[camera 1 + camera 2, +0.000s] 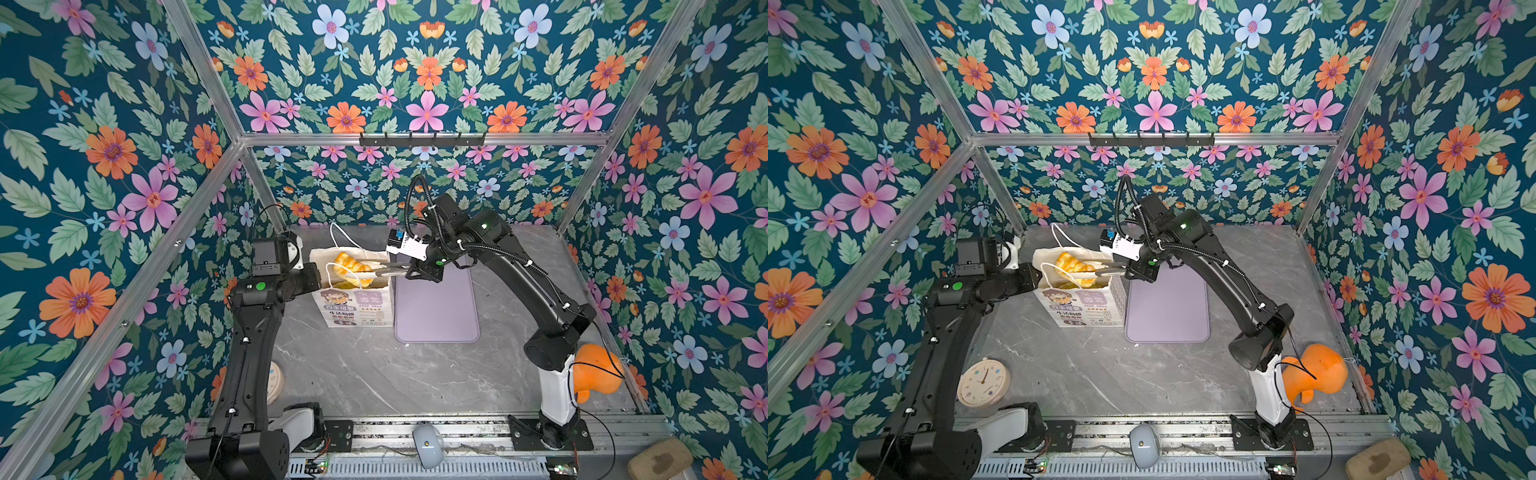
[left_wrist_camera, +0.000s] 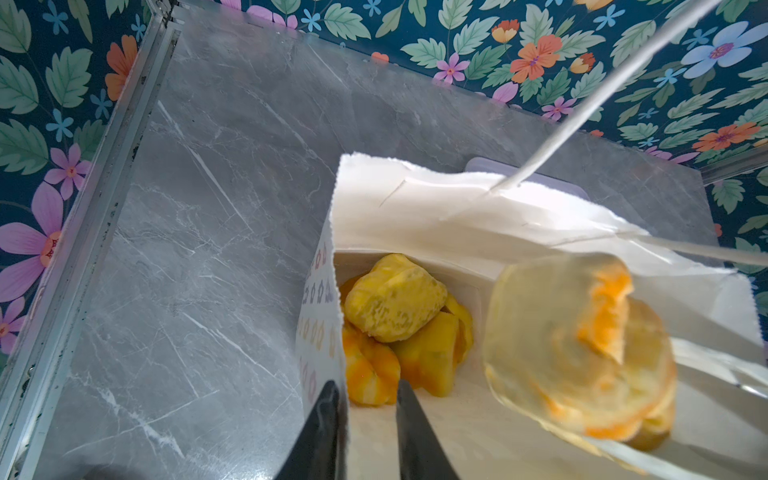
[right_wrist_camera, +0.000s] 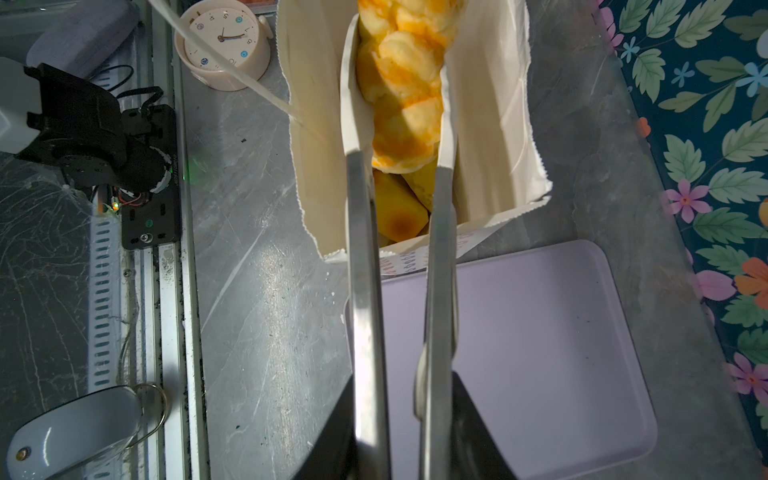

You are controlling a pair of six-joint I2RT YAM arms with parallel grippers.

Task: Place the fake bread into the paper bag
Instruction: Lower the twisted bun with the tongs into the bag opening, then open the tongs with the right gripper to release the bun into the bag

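The white paper bag (image 1: 353,309) (image 1: 1077,309) stands upright left of the table's middle. My right gripper (image 1: 419,270) (image 3: 399,399) is shut on metal tongs (image 3: 363,249). The tongs pinch a glossy braided fake bread (image 1: 351,266) (image 1: 1073,264) (image 3: 401,83) (image 2: 582,353) just over the bag's open mouth. Several more golden breads (image 2: 395,307) (image 3: 397,208) lie inside on the bag's bottom. My left gripper (image 2: 368,399) (image 1: 1038,278) is at the bag's left rim (image 2: 415,208), one finger outside and one inside the wall, not yet shut on it.
A flat lilac tray (image 1: 436,307) (image 3: 540,353) lies right beside the bag. A round cream clock (image 1: 984,382) stands at the front left. An orange plush lump (image 1: 598,372) sits behind the right arm's base. A grey rounded object (image 1: 428,446) rests on the front rail.
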